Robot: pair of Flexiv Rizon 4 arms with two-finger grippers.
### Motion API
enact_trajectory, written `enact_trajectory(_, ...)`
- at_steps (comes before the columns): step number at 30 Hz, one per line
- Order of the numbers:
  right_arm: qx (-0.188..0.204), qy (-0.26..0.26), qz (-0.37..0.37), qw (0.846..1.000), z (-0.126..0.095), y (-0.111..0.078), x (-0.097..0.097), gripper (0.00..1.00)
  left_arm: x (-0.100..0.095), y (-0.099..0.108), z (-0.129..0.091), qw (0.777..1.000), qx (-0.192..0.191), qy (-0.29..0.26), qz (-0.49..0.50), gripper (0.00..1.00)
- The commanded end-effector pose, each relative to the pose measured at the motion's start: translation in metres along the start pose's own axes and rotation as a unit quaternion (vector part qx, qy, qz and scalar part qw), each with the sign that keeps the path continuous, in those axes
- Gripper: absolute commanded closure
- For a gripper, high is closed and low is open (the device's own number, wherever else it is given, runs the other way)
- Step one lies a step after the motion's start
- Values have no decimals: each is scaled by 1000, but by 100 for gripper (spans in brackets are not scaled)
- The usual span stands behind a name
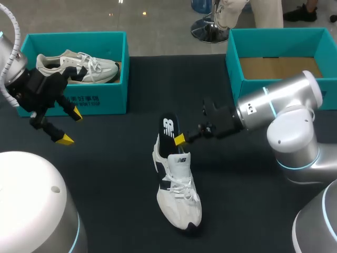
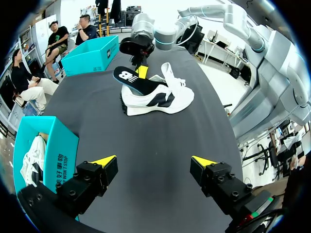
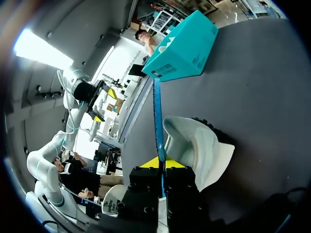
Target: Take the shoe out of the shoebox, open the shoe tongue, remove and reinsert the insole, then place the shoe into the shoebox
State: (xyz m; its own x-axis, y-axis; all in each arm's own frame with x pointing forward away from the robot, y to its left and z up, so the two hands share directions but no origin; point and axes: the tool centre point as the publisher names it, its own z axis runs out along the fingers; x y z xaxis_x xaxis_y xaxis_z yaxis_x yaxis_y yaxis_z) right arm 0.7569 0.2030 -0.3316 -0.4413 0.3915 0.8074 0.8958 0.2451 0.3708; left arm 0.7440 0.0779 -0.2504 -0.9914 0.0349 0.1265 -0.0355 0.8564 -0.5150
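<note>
White shoe (image 1: 178,192) upright on its sole mid-table, black insole (image 1: 168,132) sticking half out, teal shoebox (image 1: 274,42) open, far right.

The bench (image 1: 105,174) wears a dark, matt, cloth-like cover; the shoebox (image 1: 117,95) at 10 o'clock is matt teal card. The shoe (image 1: 179,203) looks soft white fabric with smooth dark patches and woven laces, its insole (image 1: 168,128) a thin dark sheet. At 3 o'clock, the right arm (image 1: 284,103) has a glossy silver shell.
</note>
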Motion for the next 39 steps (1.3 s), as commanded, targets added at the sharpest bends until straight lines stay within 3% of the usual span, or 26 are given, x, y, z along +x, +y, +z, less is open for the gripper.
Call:
enact_trajectory(1, -3, 1, 6, 1000, 7, -10, 1, 100, 0, 0, 0, 1000, -1, 0, 0, 0)
enact_trajectory(10, -3, 9, 28, 1000, 17, -34, 0, 100, 0, 0, 0, 1000, -1, 0, 0, 0)
enact_trajectory(17, -5, 9, 36, 999, 18, -37, 0, 100, 0, 0, 0, 1000, -1, 0, 0, 0)
enact_trajectory(18, -5, 8, 35, 999, 17, -36, 0, 96, 0, 0, 0, 1000, -1, 0, 0, 0)
enact_trajectory(19, -6, 7, 34, 999, 17, -34, 1, 84, 0, 0, 0, 1000, -1, 0, 0, 0)
enact_trajectory(23, -5, 2, 26, 1000, 13, -25, 4, 71, 0, 0, 0, 1000, -1, 0, 0, 0)
enact_trajectory(35, 9, -5, 7, 1000, 9, 2, 1, 76, 0, 0, 0, 1000, -1, 0, 0, 0)
enact_trajectory(37, 10, -6, 6, 1000, 8, 4, 1, 81, 0, 0, 0, 1000, -1, 0, 0, 0)
enact_trajectory(39, 11, -7, 4, 1000, 7, 6, 0, 95, 0, 0, 0, 1000, -1, 0, 0, 0)
